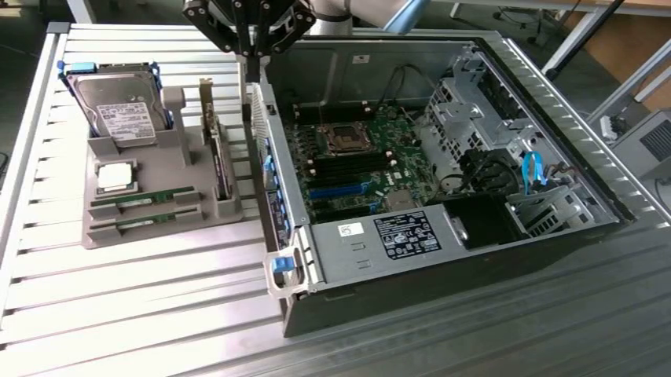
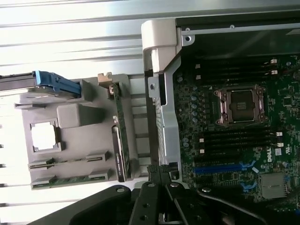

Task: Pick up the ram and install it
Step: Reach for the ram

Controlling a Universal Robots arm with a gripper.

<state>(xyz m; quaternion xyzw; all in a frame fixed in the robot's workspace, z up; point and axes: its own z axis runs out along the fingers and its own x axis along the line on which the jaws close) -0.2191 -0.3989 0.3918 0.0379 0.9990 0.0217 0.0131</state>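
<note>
In the exterior view, the gripper (image 1: 251,53) hung at the upper centre of the frame, fingers pressed together and holding nothing, over the far end of the left wall of the open computer case (image 1: 555,102). The ram (image 1: 141,198) lay well apart from it, toward the lower left, slotted flat in a grey holder (image 1: 210,210) on the table (image 1: 126,298), with a second ram (image 1: 144,222) just beside it. The holder also carried a hard drive (image 1: 121,110), a processor chip (image 1: 115,177) and an upright expansion card (image 1: 217,157), which stood between the ram and the gripper.

In the wrist view, the gripper (image 2: 157,169) was closed beside the case wall (image 2: 164,117). The ram (image 2: 70,162) and second ram (image 2: 70,180) sat in the holder (image 2: 89,136) beyond the expansion card (image 2: 119,140), next to the processor chip (image 2: 44,138). The motherboard (image 2: 234,154) lay on the wall's other side.
</note>
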